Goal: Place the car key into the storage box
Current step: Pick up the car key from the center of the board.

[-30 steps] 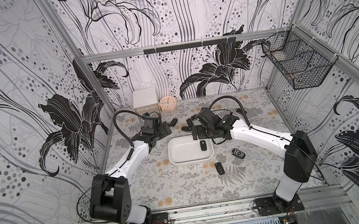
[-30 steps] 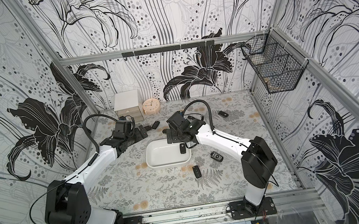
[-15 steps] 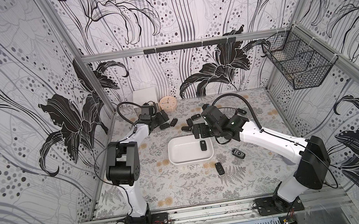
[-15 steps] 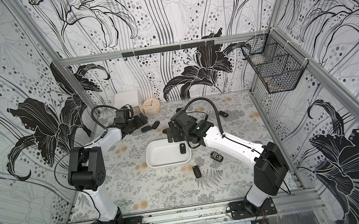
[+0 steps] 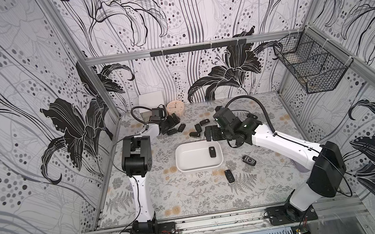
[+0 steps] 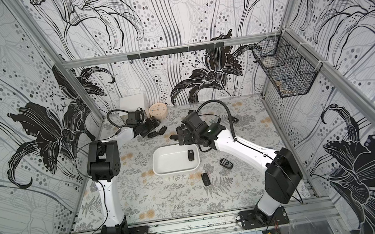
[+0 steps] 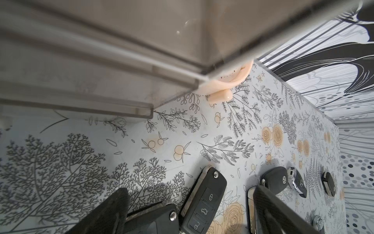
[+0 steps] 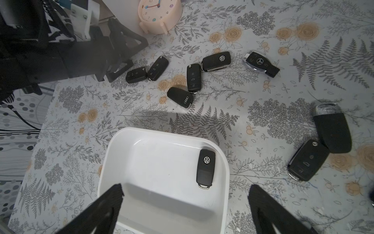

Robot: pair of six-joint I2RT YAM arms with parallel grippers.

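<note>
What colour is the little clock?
The clock is peach-pink; the right wrist view shows it best.

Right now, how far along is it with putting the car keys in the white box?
Done: one key lies in the box. In hand: nothing; both grippers are open and empty, the left gripper over two keys at the back, the right gripper above the box's rim. Left: many keys lie scattered on the table.
</note>
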